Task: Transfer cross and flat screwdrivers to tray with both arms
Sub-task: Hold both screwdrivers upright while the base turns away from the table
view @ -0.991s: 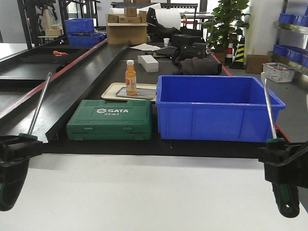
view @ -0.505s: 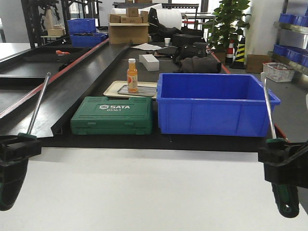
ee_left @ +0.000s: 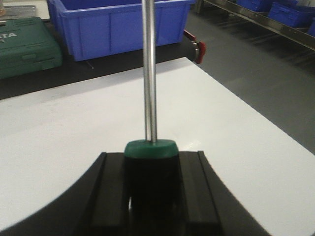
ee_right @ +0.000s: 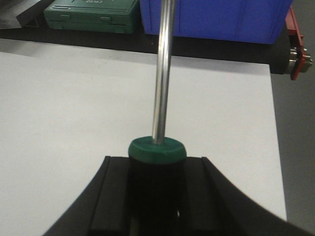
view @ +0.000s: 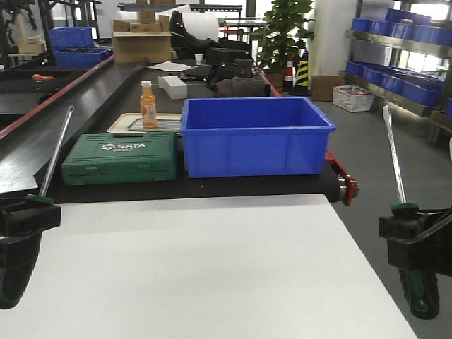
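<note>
My left gripper (view: 25, 217) is shut on the black handle of one screwdriver (view: 56, 150), whose silver shaft points up and away. In the left wrist view the gripper (ee_left: 151, 164) clamps the handle below its green collar, and the screwdriver's shaft (ee_left: 149, 73) rises over the white table. My right gripper (view: 417, 236) is shut on the other screwdriver (view: 394, 155), held the same way. In the right wrist view that gripper (ee_right: 156, 169) holds the handle of this screwdriver (ee_right: 162, 73). The beige tray is in view.
A white table (view: 205, 268) lies below both grippers. Behind it on a black conveyor stand a deep blue bin (view: 254, 134), a green SATA case (view: 120, 157), and an orange bottle (view: 147, 104) on a beige tray (view: 123, 127). Open floor and shelves (view: 395, 42) are at the right.
The whole view has swung to the right: the blue bin and green case have shifted left and the table's right edge and the floor now show. Both grippers still hold their screwdrivers the same way.
</note>
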Tool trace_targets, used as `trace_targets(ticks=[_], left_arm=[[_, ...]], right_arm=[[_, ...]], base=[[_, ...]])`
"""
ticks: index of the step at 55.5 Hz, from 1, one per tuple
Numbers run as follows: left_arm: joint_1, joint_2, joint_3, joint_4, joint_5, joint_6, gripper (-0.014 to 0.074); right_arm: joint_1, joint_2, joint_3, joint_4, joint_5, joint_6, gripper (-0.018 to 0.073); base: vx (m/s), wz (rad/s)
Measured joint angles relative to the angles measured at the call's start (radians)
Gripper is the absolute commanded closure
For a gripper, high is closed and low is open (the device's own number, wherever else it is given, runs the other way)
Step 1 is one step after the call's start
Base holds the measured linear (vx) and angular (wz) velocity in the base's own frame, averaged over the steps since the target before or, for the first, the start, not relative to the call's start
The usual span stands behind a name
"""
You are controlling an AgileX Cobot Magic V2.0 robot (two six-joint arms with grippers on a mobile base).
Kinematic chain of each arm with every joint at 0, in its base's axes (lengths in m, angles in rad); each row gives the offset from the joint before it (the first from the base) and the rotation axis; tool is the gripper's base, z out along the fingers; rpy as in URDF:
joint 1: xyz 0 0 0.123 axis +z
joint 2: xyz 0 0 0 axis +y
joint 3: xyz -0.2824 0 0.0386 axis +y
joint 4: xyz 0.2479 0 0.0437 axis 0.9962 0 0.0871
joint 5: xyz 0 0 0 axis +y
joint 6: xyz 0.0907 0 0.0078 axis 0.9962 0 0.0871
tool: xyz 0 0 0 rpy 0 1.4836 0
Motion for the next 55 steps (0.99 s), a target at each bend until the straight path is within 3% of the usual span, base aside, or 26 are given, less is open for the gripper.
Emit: trace_targets(ticks=[24,55], left_arm=[[0.0,0.0,0.0,0.0,0.002,0.0,0.0595],[0.0,0.0,0.0,0.0,0.003,0.0,0.0595]], right_arm=[[0.0,0.0,0.0,0.0,0.0,0.0,0.0567],[0.0,0.0,0.0,0.0,0.001,0.0,0.0567]], base=[[-0.21,-0.47],[-0.13,-0.69]])
